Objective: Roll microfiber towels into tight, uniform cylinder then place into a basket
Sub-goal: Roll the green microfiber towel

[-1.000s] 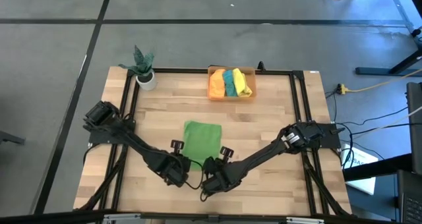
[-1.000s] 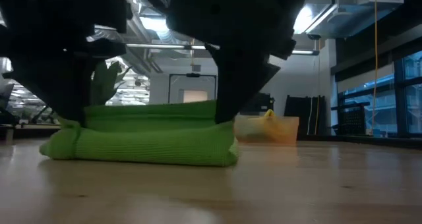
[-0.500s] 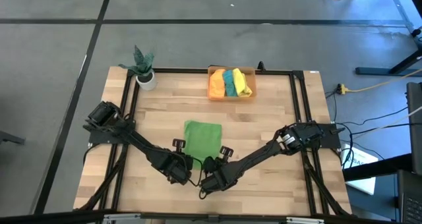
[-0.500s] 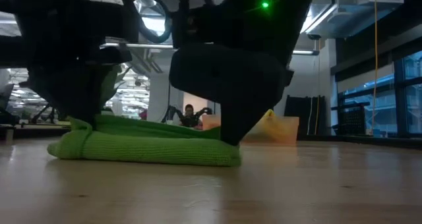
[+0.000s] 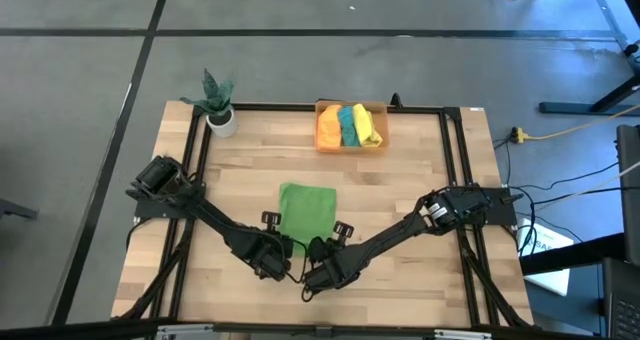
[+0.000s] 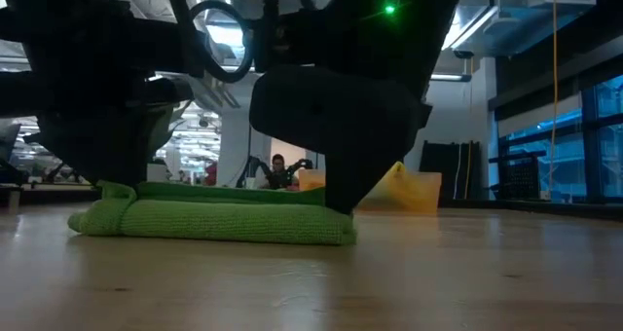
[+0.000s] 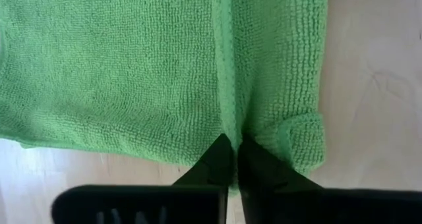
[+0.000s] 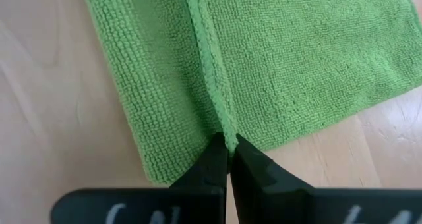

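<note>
The light green towel (image 5: 305, 210) lies flat on the table's middle, its near strip folded over onto itself (image 6: 214, 219). My left gripper (image 5: 283, 248) and my right gripper (image 5: 318, 252) stand at the towel's near edge, left and right, each shut on the folded strip's hem. The orange basket (image 5: 322, 138) stands at the far middle and holds the orange, teal (image 5: 349, 126) and yellow towels, rolled side by side. My left gripper pinches the hemmed edge (image 7: 226, 122) of the folded-over strip between its two fingers, near the towel's left side. The fingers come slanting down from the near side, across the hem. The strip lies low on the towel, which rests on the table. My right gripper pinches the same hemmed edge (image 8: 217, 115) between its two fingers, near the towel's right side. The fingers come slanting down from the near side, across the hem. The fold lies on the flat towel, slack.
A white pot with a green plant (image 5: 219, 108) stands at the far left corner. A black frame rail (image 5: 455, 180) runs along the table's sides. Bare wood lies left and right of the green towel.
Both grippers have gone down, still shut on the hem. The folded strip, which stood raised above the towel a second ago, now lies low and flat on it. The rest of the towel has stayed in place.
</note>
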Available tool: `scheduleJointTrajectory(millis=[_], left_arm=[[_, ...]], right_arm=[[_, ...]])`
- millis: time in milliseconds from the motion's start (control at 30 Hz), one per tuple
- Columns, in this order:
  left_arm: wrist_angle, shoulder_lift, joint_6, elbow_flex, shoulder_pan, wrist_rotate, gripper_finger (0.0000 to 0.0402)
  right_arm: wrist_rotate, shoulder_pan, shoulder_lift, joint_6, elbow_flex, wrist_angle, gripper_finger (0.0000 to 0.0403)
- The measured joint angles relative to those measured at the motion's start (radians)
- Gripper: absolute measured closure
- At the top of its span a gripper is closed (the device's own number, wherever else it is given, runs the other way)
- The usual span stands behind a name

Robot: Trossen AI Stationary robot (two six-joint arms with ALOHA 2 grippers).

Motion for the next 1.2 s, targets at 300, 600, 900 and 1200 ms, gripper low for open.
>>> scheduleJointTrajectory(millis=[300, 600, 900, 1200], left_arm=[[-0.021, -0.001, 0.001, 0.004, 0.004, 0.005, 0.0322], [-0.195, -0.06, -0.042, 0.135, -0.038, 0.016, 0.032], [-0.126, -0.075, 0.024, 0.145, -0.148, -0.058, 0.0316], [0.172, -0.074, 0.124, -0.055, -0.133, -0.113, 0.0316]], right_arm=[[-0.002, 0.0, 0.0, -0.001, 0.0, -0.002, 0.0395], [-0.002, 0.0, 0.0, -0.001, 0.0, -0.004, 0.0395], [-0.002, 0.0, 0.0, -0.016, 0.0, -0.008, 0.0395], [-0.001, 0.0, 0.0, -0.02, 0.0, -0.009, 0.0395]])
